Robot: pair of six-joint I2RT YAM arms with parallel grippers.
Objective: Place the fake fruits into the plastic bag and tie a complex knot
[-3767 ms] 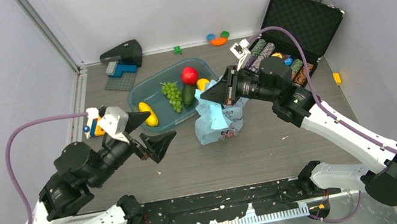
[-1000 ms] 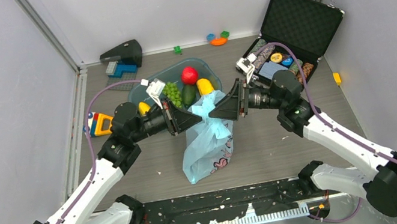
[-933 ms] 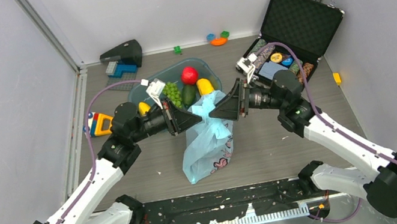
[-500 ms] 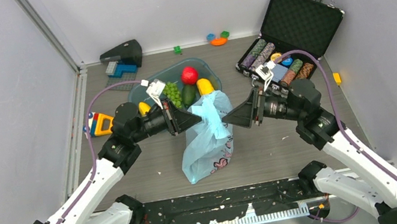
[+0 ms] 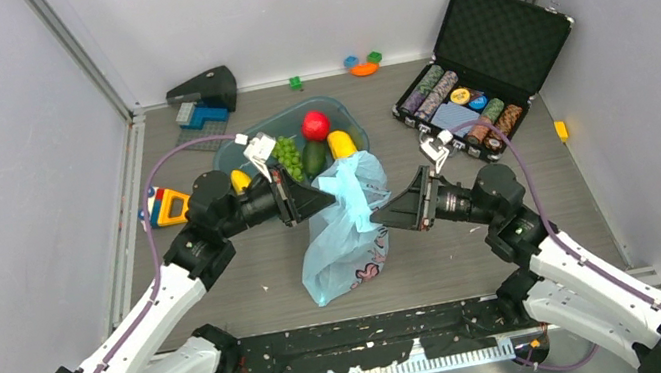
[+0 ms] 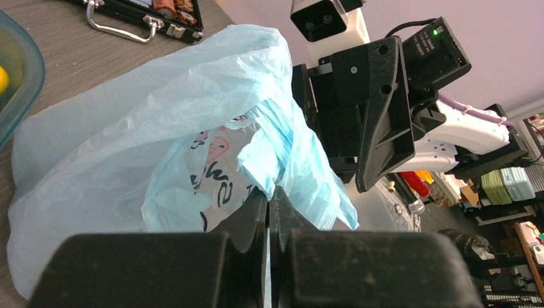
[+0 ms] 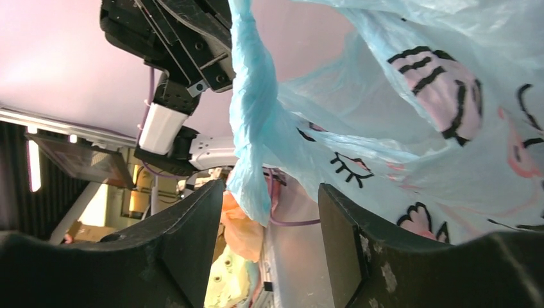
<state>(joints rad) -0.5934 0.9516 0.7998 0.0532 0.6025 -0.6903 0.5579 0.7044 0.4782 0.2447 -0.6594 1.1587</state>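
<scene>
Left gripper (image 6: 270,201): its jaws are clenching together on a bunched fold of the plastic bag (image 5: 344,245), reaching in from the left of the top view toward the centre.
Right gripper (image 7: 269,187): its jaws are standing apart, gripping nothing; a twisted strip of bag plastic is hanging in the gap between the two fingers (image 7: 183,244), and whether it is brushing either one cannot be told.
Plastic bag: it is sitting at the centre of the top view, just below the tub (image 5: 255,135), with its lower part resting on the table (image 5: 449,253) and its upper part being held up between the two grippers.
Bag print: black lashes and pink figures are showing on the side facing the right wrist camera.
Fake fruits: they are lying in the tub, above the bag in the top view – a red apple (image 5: 315,125), green grapes (image 5: 287,156), a dark green one (image 5: 314,158) and a yellow one (image 5: 340,142) near the bag's top edge, another yellow one (image 5: 240,178) partly hiding behind the left arm.
Case (image 5: 505,27): it is standing open at the upper right, well apart from the bag.
</scene>
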